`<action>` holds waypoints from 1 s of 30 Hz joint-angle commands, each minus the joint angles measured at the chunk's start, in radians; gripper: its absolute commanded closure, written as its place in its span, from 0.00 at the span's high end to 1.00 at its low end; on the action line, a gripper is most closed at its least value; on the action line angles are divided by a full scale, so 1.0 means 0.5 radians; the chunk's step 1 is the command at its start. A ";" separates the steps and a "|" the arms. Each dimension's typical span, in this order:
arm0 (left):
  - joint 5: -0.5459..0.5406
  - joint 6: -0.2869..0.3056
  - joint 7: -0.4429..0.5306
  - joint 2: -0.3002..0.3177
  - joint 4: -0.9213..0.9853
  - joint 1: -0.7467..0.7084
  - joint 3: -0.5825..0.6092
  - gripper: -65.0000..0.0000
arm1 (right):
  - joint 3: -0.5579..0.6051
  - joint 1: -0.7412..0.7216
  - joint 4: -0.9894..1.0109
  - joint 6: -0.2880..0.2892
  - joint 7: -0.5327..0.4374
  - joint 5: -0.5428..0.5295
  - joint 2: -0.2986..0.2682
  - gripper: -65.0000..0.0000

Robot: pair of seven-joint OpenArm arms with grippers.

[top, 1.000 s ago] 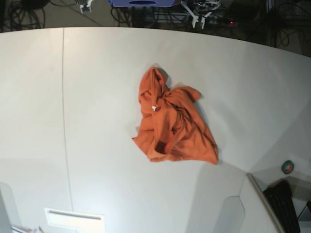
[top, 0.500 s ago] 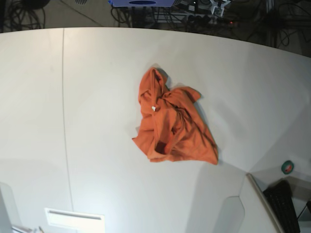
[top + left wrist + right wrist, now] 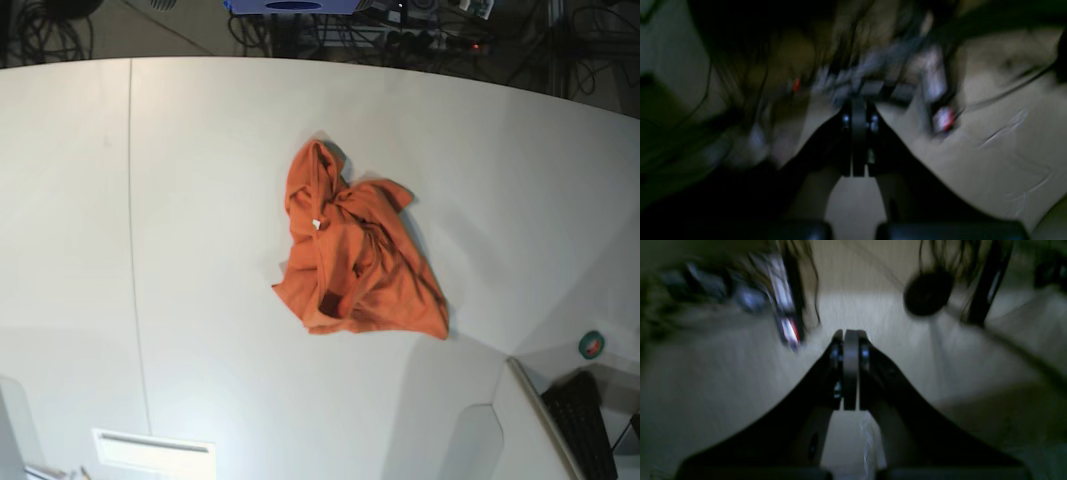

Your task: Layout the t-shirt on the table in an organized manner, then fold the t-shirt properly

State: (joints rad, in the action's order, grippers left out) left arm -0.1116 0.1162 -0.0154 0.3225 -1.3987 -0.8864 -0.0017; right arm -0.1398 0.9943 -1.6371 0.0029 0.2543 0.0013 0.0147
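The plain orange cloth t-shirt [image 3: 352,252] lies crumpled mid-table [image 3: 200,200], untouched. My left end effector [image 3: 858,146] and right end effector [image 3: 850,373] are closed and empty, off the table.

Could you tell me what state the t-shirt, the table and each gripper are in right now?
t-shirt: crumpled in a heap on the table, not laid out, not folded.
table: bears the shirt on its white top, with a green roll of tape near the right edge.
left gripper: shut, holding nothing, away from the shirt.
right gripper: shut, holding nothing, away from the shirt.

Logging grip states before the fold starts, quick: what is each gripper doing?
Left gripper: closed, holding nothing.
Right gripper: closed, holding nothing.
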 commanded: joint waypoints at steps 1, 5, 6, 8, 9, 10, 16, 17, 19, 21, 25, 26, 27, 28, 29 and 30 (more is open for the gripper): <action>-0.091 -0.016 0.029 0.084 -0.113 -0.079 -0.017 0.00 | -0.001 0.035 -0.146 -0.013 -0.025 -0.004 -0.009 0.00; -0.570 -0.016 0.014 0.253 -0.439 -0.138 -0.017 0.00 | 0.005 -0.097 -0.428 -0.013 -0.013 -0.001 -0.006 0.00; -0.656 -0.016 0.011 0.289 -0.485 -0.128 -0.017 0.00 | 0.005 -0.158 -0.459 -0.013 -0.013 -0.001 -0.006 0.00; -0.803 -0.016 0.011 0.342 -0.531 -0.082 -0.032 0.00 | 0.005 -0.296 -0.499 -0.010 -0.010 -0.001 -0.006 0.00; -0.862 -0.016 0.008 0.351 -0.534 -0.049 -0.059 0.00 | 0.026 -0.361 -0.499 -0.007 -0.004 -0.001 -0.006 0.00; -0.895 -0.016 0.005 0.345 -0.525 -0.012 -0.102 0.00 | 0.085 -0.428 -0.499 -0.007 0.048 0.002 -0.006 0.00; -1.006 -0.016 -0.366 0.206 -0.515 0.243 -0.560 0.21 | 0.410 -0.922 -0.496 -0.007 0.635 0.005 -0.019 0.12; -1.003 -0.016 -0.449 0.173 -0.515 0.295 -0.627 0.30 | 0.453 -1.008 -0.496 -0.007 0.702 0.005 -0.019 0.23; -1.000 -0.001 -0.594 0.117 -0.515 0.403 -0.765 0.34 | 0.548 -1.214 -0.496 -0.007 0.810 0.005 -0.019 0.44; -1.000 -0.001 -0.664 0.081 -0.512 0.488 -0.860 0.33 | 0.622 -1.416 -0.490 -0.007 0.905 0.005 -0.019 0.55; -1.003 -0.001 -0.738 0.068 -0.506 0.559 -0.999 0.32 | 0.735 -1.858 -0.351 -0.007 1.070 -0.001 -0.003 0.55; -1.003 -0.001 -0.750 0.068 -0.506 0.559 -1.029 0.32 | 0.772 -1.963 -0.262 -0.007 1.104 -0.004 0.018 0.55; -1.000 -0.001 -0.750 0.068 -0.506 0.559 -1.051 0.32 | 0.791 -2.064 -0.158 -0.007 1.135 -0.004 0.052 0.55; -1.000 -0.001 -0.750 0.068 -0.503 0.559 -1.072 0.32 | 0.809 -2.144 -0.066 -0.007 1.144 -0.004 0.080 0.55; -1.000 -0.001 -0.750 0.068 -0.497 0.559 -1.100 0.32 | 0.818 -2.196 -0.005 -0.007 1.147 -0.004 0.104 0.55; -0.997 -0.001 -0.750 0.068 -0.491 0.559 -1.137 0.32 | 0.818 -2.239 0.038 -0.007 1.144 -0.007 0.141 0.55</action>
State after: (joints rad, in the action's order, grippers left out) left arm -0.6075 0.1219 -0.4118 0.3374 -1.6318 -0.6010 -0.5564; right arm 0.2668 -0.1108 -1.5993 -0.0044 0.8410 0.0006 0.0772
